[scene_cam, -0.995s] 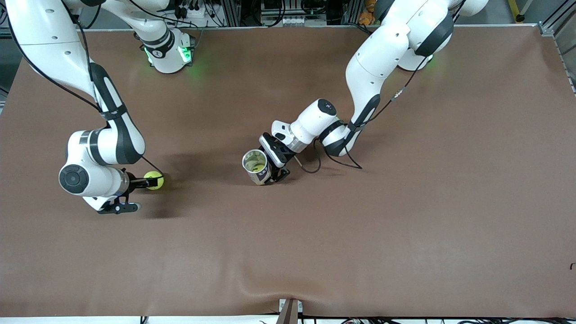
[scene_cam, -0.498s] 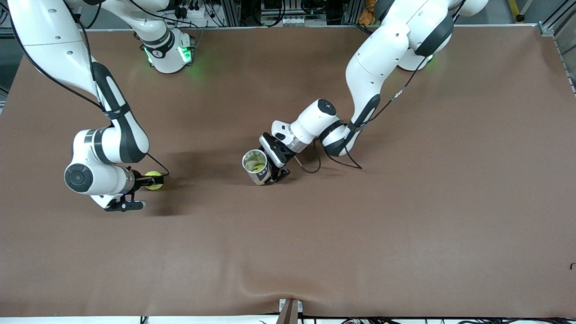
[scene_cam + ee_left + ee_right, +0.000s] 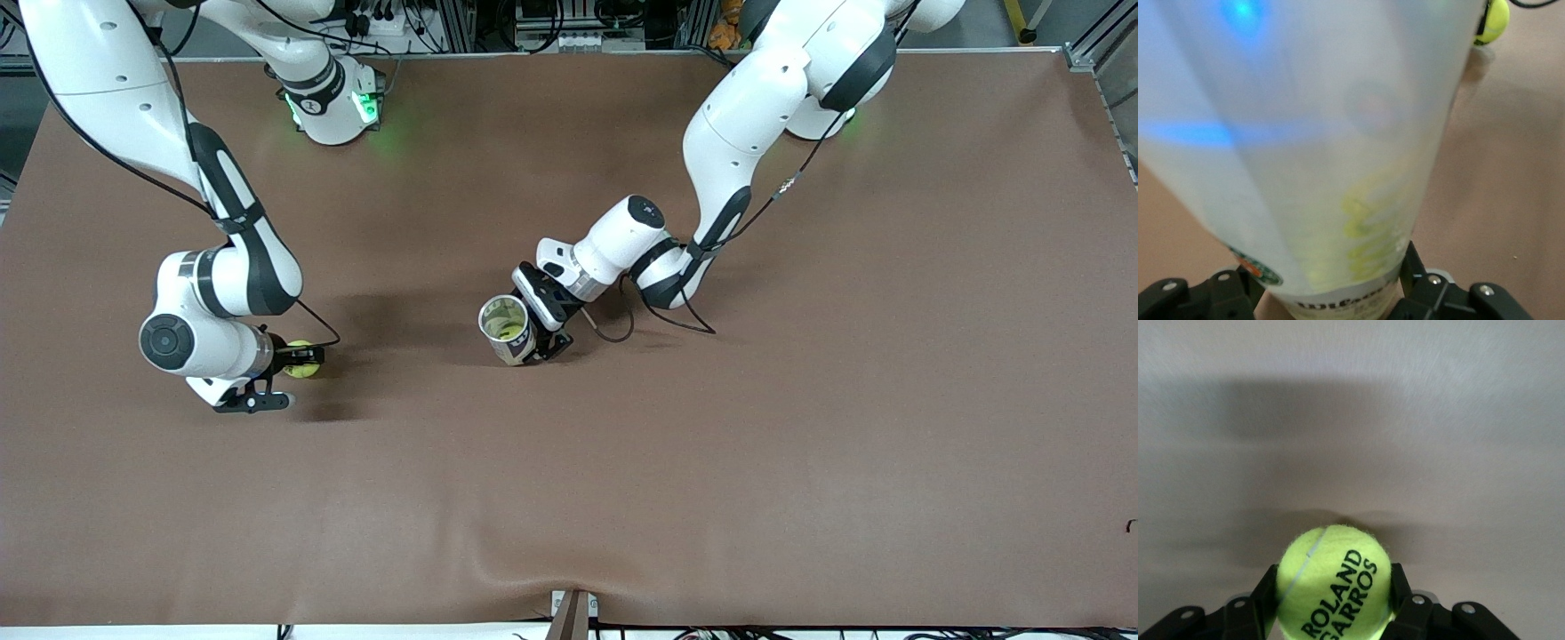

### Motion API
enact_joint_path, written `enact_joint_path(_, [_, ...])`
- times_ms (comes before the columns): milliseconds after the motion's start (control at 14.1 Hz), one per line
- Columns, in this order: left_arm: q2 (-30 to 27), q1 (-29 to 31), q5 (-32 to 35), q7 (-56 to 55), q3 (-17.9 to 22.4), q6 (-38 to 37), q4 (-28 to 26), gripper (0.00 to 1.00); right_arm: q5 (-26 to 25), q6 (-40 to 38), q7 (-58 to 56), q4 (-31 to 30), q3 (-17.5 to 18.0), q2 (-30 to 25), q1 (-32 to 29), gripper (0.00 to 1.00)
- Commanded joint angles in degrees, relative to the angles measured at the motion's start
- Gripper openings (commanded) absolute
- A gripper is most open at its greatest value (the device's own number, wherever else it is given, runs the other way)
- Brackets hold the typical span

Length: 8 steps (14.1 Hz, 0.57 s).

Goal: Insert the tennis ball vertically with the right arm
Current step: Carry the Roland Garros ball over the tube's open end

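Tennis ball (image 3: 302,359) gripped low over the desk (image 3: 800,400).
Right end effector (image 3: 305,358) clamped on it; left end effector (image 3: 538,342) clasping the upright can (image 3: 505,330) (mid-desk).

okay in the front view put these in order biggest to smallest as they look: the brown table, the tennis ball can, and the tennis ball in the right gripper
1. Brown table, by far the largest.
2. Tennis ball can, held upright by the left gripper.
3. Tennis ball, gripped by the right gripper, smallest; partly hidden by the fingers, yet clearly smaller than the can.
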Motion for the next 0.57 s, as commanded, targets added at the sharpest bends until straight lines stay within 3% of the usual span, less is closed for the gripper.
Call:
enact_joint_path(0, [0.71,-0.71,-0.75,0.29,0.58,1.12,0.79,0.81,2.07,-8.62,1.51,7.27,0.42,-1.48,0.12,0.0])
enact_joint_path(213, [0.71,-0.71,-0.75,0.29,0.58,1.12,0.79,0.83,7.78,-22.0,5.02,20.99,0.5,-1.04,3.8,0.0])
enact_joint_path(498, [0.79,-0.71,-0.75,0.29,0.58,1.2,0.7,0.83,15.52,-23.43,25.19,29.52,1.56,-1.3,10.82,0.0])
